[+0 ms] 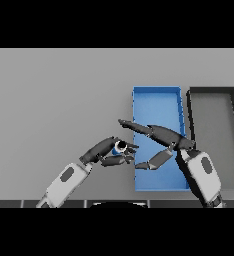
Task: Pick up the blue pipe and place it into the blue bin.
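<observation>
Most of blue pipe [119,147] hidden in left hand [105,151].

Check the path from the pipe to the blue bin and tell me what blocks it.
The left hand holds the blue pipe just left of the blue bin. The right hand is stretched out over the bin's near half, its fingers pointing at the pipe, so it lies across the direct path. The bin's far half is clear.
</observation>
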`<state>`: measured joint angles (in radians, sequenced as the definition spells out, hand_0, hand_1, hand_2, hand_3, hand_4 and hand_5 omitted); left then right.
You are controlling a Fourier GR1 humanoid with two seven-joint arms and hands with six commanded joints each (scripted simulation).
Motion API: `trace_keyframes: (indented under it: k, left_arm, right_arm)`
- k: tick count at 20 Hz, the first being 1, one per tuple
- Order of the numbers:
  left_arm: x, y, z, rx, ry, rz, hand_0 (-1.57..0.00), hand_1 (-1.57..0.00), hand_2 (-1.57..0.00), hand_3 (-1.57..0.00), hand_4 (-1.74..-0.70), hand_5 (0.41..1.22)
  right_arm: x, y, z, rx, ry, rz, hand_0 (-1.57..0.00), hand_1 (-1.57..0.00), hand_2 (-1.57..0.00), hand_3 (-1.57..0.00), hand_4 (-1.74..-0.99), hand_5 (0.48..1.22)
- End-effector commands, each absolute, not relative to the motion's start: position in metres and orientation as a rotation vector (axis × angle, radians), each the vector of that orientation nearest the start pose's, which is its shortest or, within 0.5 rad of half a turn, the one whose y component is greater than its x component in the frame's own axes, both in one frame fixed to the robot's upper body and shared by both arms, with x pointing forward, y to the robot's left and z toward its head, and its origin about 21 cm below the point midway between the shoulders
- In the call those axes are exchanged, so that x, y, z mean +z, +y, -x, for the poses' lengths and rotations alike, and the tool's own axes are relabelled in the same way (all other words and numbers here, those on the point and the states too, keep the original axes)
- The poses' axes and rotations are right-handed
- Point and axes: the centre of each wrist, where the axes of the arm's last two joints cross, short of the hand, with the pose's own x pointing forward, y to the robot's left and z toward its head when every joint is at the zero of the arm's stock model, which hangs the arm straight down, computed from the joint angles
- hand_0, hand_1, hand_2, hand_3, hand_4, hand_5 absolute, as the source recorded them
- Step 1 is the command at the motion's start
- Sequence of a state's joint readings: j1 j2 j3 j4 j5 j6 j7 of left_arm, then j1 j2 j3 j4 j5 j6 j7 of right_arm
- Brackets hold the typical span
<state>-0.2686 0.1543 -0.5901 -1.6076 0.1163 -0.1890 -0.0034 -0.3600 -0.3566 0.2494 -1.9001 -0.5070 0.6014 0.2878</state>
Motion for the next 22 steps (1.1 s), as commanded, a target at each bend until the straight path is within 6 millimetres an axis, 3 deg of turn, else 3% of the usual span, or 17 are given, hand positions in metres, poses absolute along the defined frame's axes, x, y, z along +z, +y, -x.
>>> trace_keyframes:
  k: [1,6,11,12,13,14,15,16,18,22]
  left_arm:
    - [0.052,0.1,-0.256,-0.814,-1.652,0.612,-1.57,-1.57,-1.57,-1.44,-1.73,1.221]
    - [0.047,0.103,-0.258,-0.811,-1.645,0.641,-1.57,-1.57,-1.57,-1.53,-1.54,1.221]
    - [0.049,0.1,-0.262,-0.833,-1.643,0.613,-1.57,-1.57,-1.57,-1.56,-1.47,1.221]
    - [0.048,0.102,-0.26,-0.829,-1.626,0.612,-1.57,-1.57,-1.57,-1.56,-1.52,1.221]
    - [0.05,0.101,-0.26,-0.829,-1.637,0.614,-1.57,-1.57,-1.57,-1.28,-1.57,1.221]
    - [0.049,0.1,-0.262,-0.86,-1.633,0.561,-1.57,-1.57,-1.57,-1.19,-1.6,1.221]
    - [0.052,0.101,-0.262,-0.918,-1.629,0.516,-1.57,-1.53,-1.57,-1.12,-1.63,1.221]
    - [0.052,0.102,-0.26,-0.903,-1.634,0.518,-1.57,-1.54,-1.57,-1.12,-1.65,1.221]
    - [0.055,0.1,-0.26,-0.881,-1.665,0.542,-1.57,-1.55,-1.57,-1.28,-1.68,1.221]
    - [0.052,0.102,-0.26,-0.814,-1.671,0.618,-1.57,-1.56,-1.57,-1.45,-1.72,1.221]
  right_arm:
    - [0.168,-0.184,-0.273,1.06,-1.669,-0.771,0.0,0.0,0.0,0.0,-1.307,0.497]
    - [0.173,-0.151,-0.279,1.162,-1.644,-0.79,0.0,0.0,0.0,0.0,-1.243,0.522]
    - [0.174,-0.125,-0.289,1.211,-1.592,-0.833,0.0,0.0,-0.01,0.0,-1.21,0.498]
    - [0.175,-0.119,-0.293,1.218,-1.574,-0.837,-0.02,-0.03,-0.05,-0.03,-1.236,0.493]
    - [0.176,-0.115,-0.295,1.242,-1.563,-0.834,-0.11,-0.14,-0.16,-0.12,-1.291,0.483]
    - [0.176,-0.11,-0.294,1.261,-1.554,-0.843,-0.26,-0.3,-0.31,-0.25,-1.348,0.477]
    - [0.174,-0.108,-0.296,1.268,-1.562,-0.844,-0.47,-0.49,-0.49,-0.52,-1.365,0.477]
    - [0.178,-0.106,-0.298,1.281,-1.569,-0.849,-0.69,-0.7,-0.71,-0.66,-1.433,0.486]
    - [0.182,-0.101,-0.298,1.258,-1.582,-0.904,-1.01,-1.02,-1.02,-0.88,-1.527,0.57]
    - [0.177,-0.093,-0.296,1.227,-1.606,-0.971,-1.34,-1.34,-1.34,-1.29,-1.445,0.923]
